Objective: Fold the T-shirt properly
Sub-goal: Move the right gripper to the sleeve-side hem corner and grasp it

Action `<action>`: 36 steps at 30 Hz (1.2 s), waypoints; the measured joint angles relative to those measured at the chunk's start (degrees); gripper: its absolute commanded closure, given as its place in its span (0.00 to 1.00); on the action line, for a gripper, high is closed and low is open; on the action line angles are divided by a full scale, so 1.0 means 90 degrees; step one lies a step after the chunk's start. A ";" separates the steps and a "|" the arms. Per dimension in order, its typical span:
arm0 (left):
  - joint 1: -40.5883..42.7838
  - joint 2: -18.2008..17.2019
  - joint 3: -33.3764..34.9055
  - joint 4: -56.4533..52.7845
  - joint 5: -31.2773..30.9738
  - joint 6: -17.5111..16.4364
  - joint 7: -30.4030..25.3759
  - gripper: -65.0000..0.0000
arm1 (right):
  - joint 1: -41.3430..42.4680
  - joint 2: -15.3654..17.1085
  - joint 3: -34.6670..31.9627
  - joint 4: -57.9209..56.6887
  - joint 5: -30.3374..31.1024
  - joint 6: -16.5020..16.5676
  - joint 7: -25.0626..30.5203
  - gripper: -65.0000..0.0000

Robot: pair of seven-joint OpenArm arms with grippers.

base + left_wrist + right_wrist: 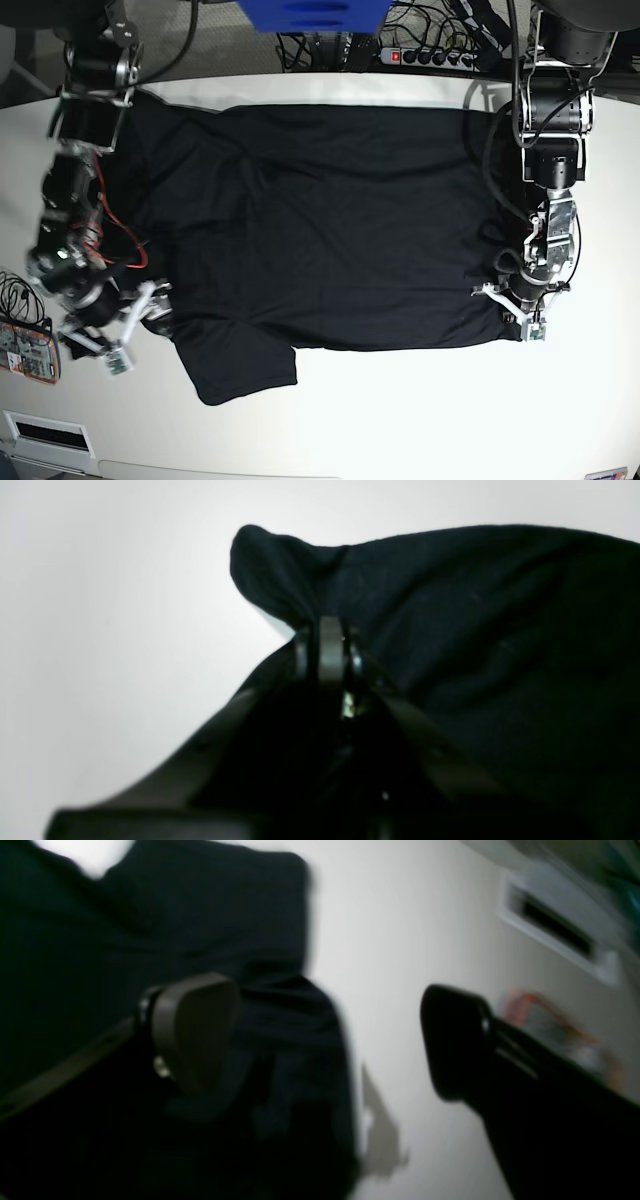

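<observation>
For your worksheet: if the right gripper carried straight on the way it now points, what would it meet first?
Probably the T-shirt: the open right gripper straddles the sleeve edge, one finger over black cloth, the other over bare table. Depth is unclear.

Left gripper [330,645] low at the base view's right, jaws pressed together on a pinch of the T-shirt [340,220]. Right gripper [325,1040] at that view's lower left, jaws spread wide, nothing between them.

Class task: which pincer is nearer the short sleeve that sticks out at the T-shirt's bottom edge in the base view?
Right. The right pincer stands open just beside the sleeve; the left pincer grips the T-shirt's opposite edge.
</observation>
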 measured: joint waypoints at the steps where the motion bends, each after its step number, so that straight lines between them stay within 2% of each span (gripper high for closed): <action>1: 0.0000 -0.0002 0.0000 0.0000 0.0002 0.0000 -0.0007 1.00 | 0.0061 -0.0010 -0.0087 -0.0250 -0.0046 0.0024 -0.0034 0.13; 6: -0.0007 0.0002 0.0000 0.0000 0.0024 0.0000 0.0024 1.00 | 0.0896 0.0053 -0.0124 -0.1741 -0.0153 -0.0024 -0.0056 0.13; 9: 0.0002 0.0005 0.0000 0.0002 0.0027 0.0000 0.0005 1.00 | 0.1579 0.0032 -0.0136 -0.2446 -0.0078 -0.0231 0.0461 0.13; 12: 0.0066 0.0000 0.0000 0.0022 0.0000 0.0000 -0.0051 1.00 | 0.1989 0.0002 -0.0180 -0.3121 -0.0034 -0.1195 0.1001 0.13; 15: 0.0097 -0.0002 0.0015 0.0044 0.0000 0.0002 -0.0087 1.00 | 0.1957 -0.0143 -0.0185 -0.3840 -0.0097 -0.2244 0.1452 0.13; 17: 0.0102 -0.0002 0.0027 0.0044 0.0007 0.0005 -0.0097 1.00 | 0.1848 -0.0221 -0.0512 -0.4403 -0.0209 -0.2805 0.1783 0.13; 18: 0.0112 -0.0002 0.0024 0.0044 -0.0002 0.0002 -0.0112 1.00 | 0.1817 -0.0282 -0.0692 -0.4653 -0.0231 -0.2953 0.2011 0.13; 21: 0.0107 -0.0002 -0.0002 0.0044 -0.0002 0.0000 -0.0100 1.00 | 0.1863 -0.0355 -0.1309 -0.5268 -0.0175 -0.2875 0.2822 0.13; 26: 0.0114 0.0000 0.0000 0.0044 -0.0002 0.0002 -0.0100 1.00 | 0.1979 -0.0454 -0.1484 -0.5739 -0.0223 -0.3007 0.2807 0.13; 33: 0.0117 0.0000 0.0000 0.0044 -0.0002 0.0000 -0.0112 1.00 | 0.2232 -0.0617 -0.1508 -0.6207 -0.0202 -0.2892 0.2883 0.13; 36: 0.0117 -0.0002 0.0000 0.0044 -0.0002 0.0000 -0.0112 1.00 | 0.2516 -0.0585 -0.1496 -0.6713 -0.0221 -0.2956 0.3354 0.13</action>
